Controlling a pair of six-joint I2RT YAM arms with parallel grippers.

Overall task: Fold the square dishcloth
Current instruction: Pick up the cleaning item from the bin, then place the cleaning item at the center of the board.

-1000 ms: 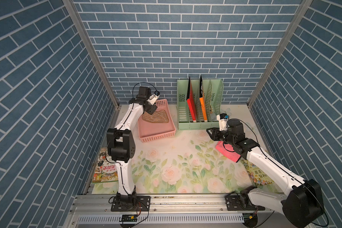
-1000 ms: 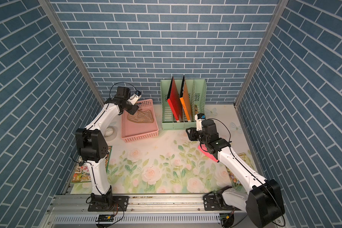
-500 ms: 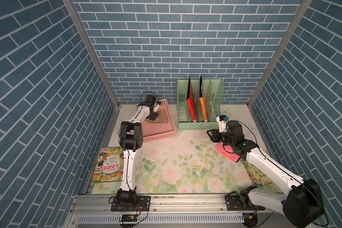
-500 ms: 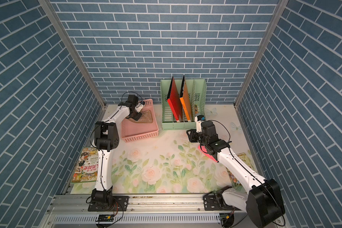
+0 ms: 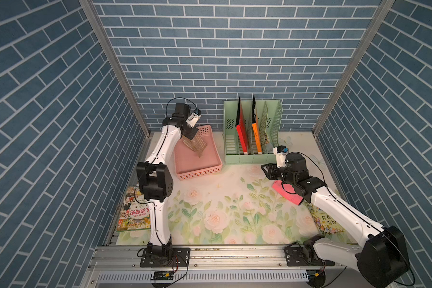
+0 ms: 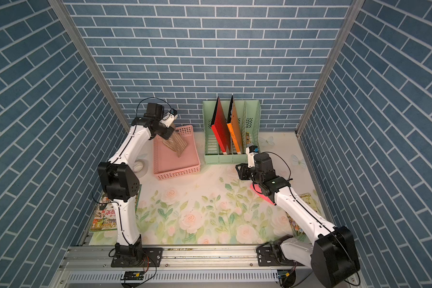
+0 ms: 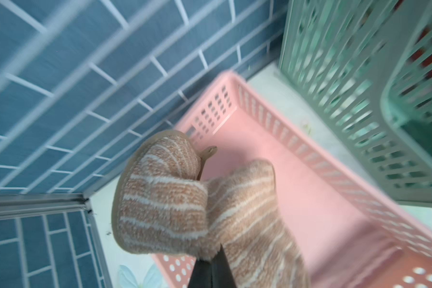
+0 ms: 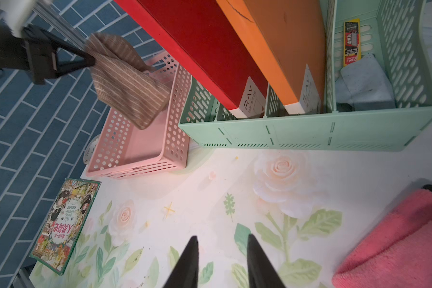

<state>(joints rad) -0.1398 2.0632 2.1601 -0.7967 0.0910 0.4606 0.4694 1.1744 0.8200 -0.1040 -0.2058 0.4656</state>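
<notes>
Black jaws of the left gripper [image 7: 211,269] are clamped tight on one edge of the tan striped dishcloth [image 7: 175,199], and the terry bunches into two soft lobes just past the fingertips. In both top views this gripper sits raised over the far left corner of the pink perforated basket [image 5: 200,173]. The cloth hangs from it as a drooping sheet with its lowest corner over the basket's floor; whether that corner touches the floor cannot be told. The basket stands at the far left of the floral mat [image 5: 222,199], close to the blue brick wall. Just to its right, against the far wall, stands a mint green file organiser [image 5: 250,158] with a red folder [image 5: 242,134] and an orange folder [image 5: 256,134] leaning upright in neighbouring slots. In front of the organiser, right of centre, the right gripper [image 8: 221,239] hovers high over the mat with its two fingers parted and nothing between them. A folded pink towel [image 8: 397,244] lies on the mat just beside that gripper, partly under the right arm's wrist. A picture book [image 5: 132,214] lies at the near left edge of the mat beside the left arm, and another book [image 5: 327,222] lies at the near right, partly covered by the right arm.
</notes>
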